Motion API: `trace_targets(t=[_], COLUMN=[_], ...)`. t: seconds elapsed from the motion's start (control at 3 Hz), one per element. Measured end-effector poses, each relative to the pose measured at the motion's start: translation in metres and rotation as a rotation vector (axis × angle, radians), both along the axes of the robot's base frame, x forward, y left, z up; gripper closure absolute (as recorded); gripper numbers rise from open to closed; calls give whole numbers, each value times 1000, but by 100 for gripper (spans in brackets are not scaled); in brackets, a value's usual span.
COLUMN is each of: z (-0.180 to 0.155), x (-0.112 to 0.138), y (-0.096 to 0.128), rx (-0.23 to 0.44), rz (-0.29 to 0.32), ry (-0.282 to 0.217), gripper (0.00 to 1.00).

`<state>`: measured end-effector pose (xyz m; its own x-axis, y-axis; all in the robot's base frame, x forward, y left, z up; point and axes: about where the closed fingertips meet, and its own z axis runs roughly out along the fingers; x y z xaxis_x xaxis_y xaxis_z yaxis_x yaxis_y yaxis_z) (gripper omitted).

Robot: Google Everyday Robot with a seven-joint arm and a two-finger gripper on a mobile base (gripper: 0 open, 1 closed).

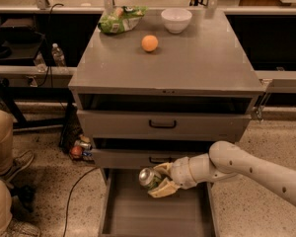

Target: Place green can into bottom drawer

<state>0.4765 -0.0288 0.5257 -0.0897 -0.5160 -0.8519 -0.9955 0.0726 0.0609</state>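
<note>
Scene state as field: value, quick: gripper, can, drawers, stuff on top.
gripper: shut on the green can, low in front of the cabinet, over the rear of the bottom drawer
green can: held on its side, silver end facing left, not released
bottom drawer: pulled open toward the camera
upper drawers: two, black handles, not pulled out like the bottom one
cabinet top: orange, white bowl, green snack bag

1 camera, high and fairly near, looks down facing the cabinet [187, 68], which rises behind the gripper [159, 181], low in view, clasping the green can [148, 177].
</note>
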Motion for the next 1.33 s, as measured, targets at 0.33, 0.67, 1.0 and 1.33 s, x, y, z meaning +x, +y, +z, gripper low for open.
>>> trace_targets(t=[0.33, 0.67, 1.0, 1.33], z=[-2, -20, -60, -100], x=[-1, -5, -10, -13], y=[2, 2, -1, -5], rx=[6, -2, -46, -112], rz=[3, -6, -24, -44], ry=[4, 11, 15, 22], gripper=[100, 100, 100, 100])
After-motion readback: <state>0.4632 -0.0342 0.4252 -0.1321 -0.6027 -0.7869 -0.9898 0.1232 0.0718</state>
